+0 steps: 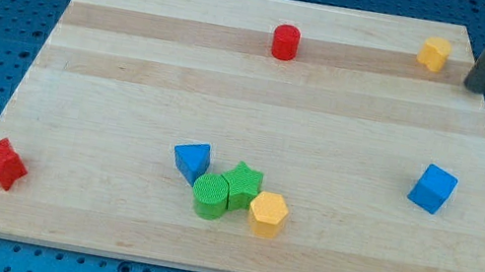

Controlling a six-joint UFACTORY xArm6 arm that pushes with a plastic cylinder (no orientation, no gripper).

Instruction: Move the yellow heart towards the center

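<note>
Your dark rod ends at my tip (474, 89), resting at the view's top right edge of the pale wooden worktop (131, 86). The end effector has no jaws and holds nothing. The small yellow heart block (433, 54) lies just to the view's left of my tip, apart from it, near the worktop's top right corner. Left of the heart along the top stands a red cylinder block (285, 42). Below the heart, well apart, sits a blue cube block (433, 188).
</note>
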